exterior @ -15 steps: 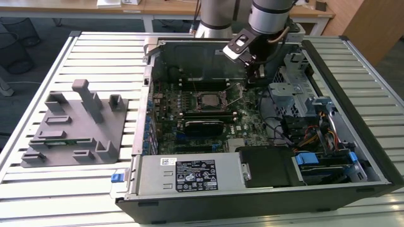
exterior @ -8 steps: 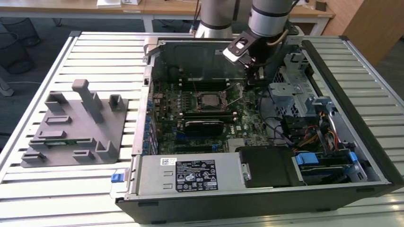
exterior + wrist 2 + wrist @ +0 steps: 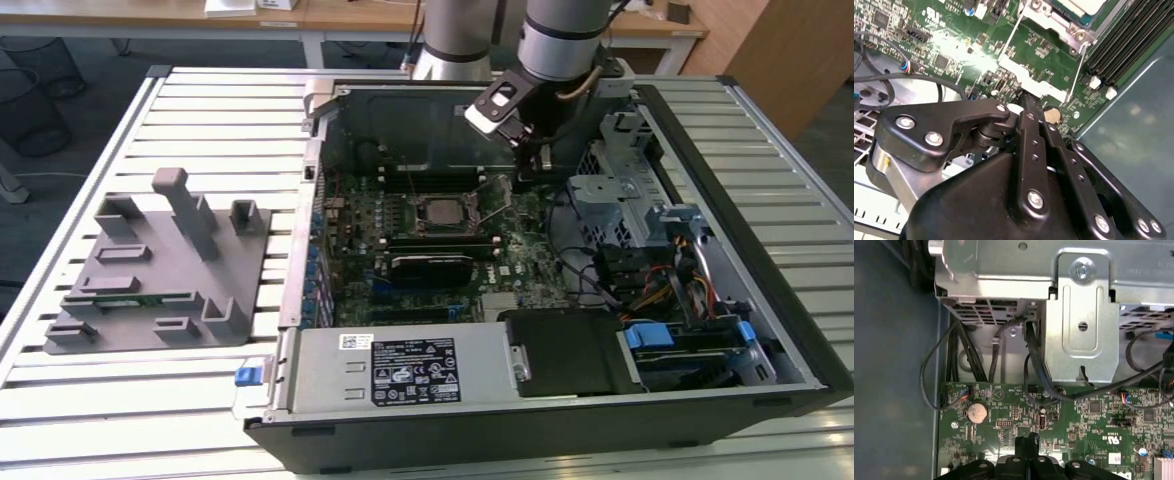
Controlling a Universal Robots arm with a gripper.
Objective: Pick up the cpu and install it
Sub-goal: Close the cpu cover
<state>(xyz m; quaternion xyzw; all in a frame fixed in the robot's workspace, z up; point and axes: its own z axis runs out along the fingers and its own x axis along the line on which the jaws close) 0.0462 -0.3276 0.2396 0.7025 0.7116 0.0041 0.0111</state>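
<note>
Well, my gripper is clenched empty near the socket; the chip looks light, stiff, delicate, so I'd pinch its opposite edges only.

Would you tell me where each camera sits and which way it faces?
Exterior view: off the arm, looking down into the computer case; arm and gripper show.
First wrist view: on the wrist, facing the motherboard; gripper shows.
Second wrist view: on the wrist, facing the socket; gripper shows.
Both wrist views share the coin cell.
</note>
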